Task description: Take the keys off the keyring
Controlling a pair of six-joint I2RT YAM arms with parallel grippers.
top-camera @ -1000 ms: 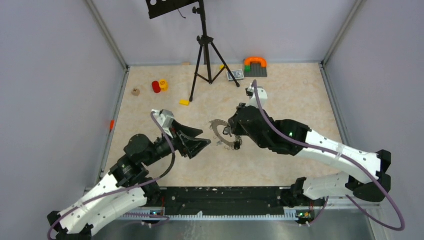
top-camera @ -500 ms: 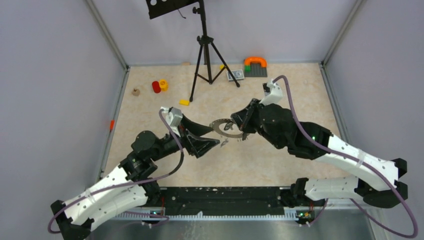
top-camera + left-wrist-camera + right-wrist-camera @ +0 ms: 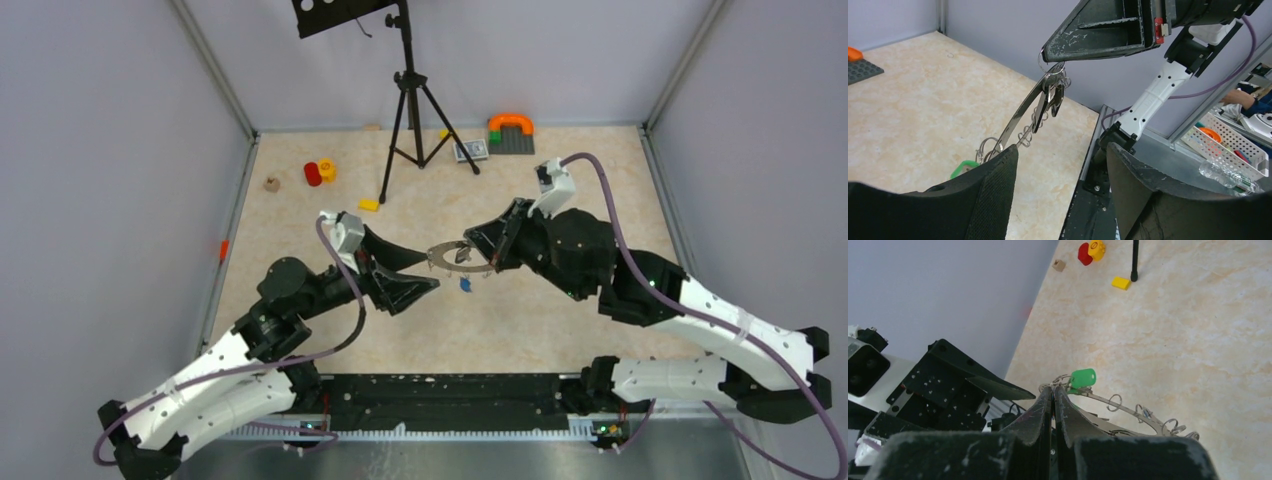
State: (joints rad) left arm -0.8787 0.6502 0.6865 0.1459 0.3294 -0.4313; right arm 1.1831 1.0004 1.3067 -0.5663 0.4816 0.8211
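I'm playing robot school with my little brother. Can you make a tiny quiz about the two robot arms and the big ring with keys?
1. True or false: the left gripper is open.
2. Which gripper holds the keyring up in the air?
3. In the right wrist view, what colour is the key tag closest to the right gripper tips? A) red B) green C) yellow

Key: 1 true; 2 the right gripper; 3 B, the green-tagged key.
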